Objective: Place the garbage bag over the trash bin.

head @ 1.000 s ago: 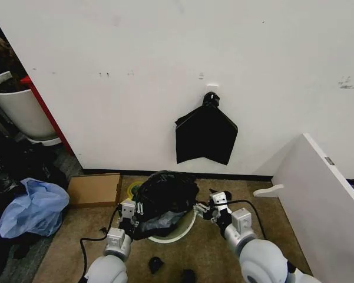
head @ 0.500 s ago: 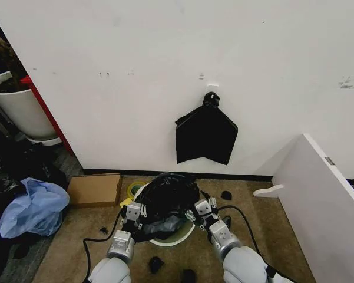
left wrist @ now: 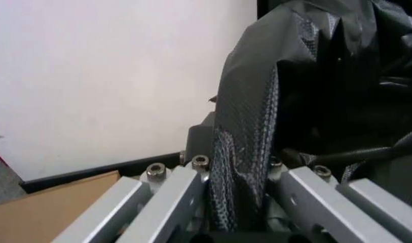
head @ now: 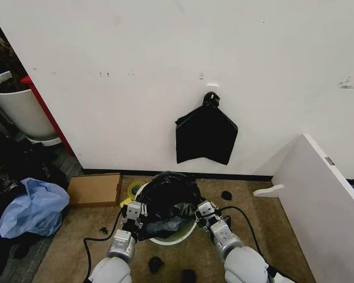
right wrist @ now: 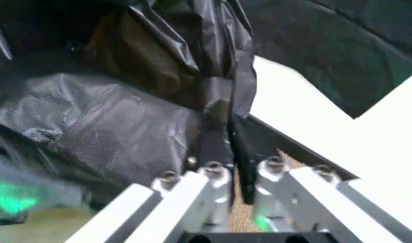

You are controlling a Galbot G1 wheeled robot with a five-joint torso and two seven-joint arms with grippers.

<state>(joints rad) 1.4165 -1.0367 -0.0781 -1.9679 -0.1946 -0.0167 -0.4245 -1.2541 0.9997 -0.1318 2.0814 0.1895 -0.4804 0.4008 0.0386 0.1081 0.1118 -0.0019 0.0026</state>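
Mid-drape: the wrinkly glossy black plastic garbage bag (head: 168, 197) sits bunched on top of the small round white plastic trash bin (head: 171, 238), on the floor near the wall's foot. Left pincer (head: 133, 213) pinches the film at the bin's left side, right pincer (head: 207, 211) pinches it at the right. Next move, I'd judge: pull both edges outward and down past the rim without tearing.
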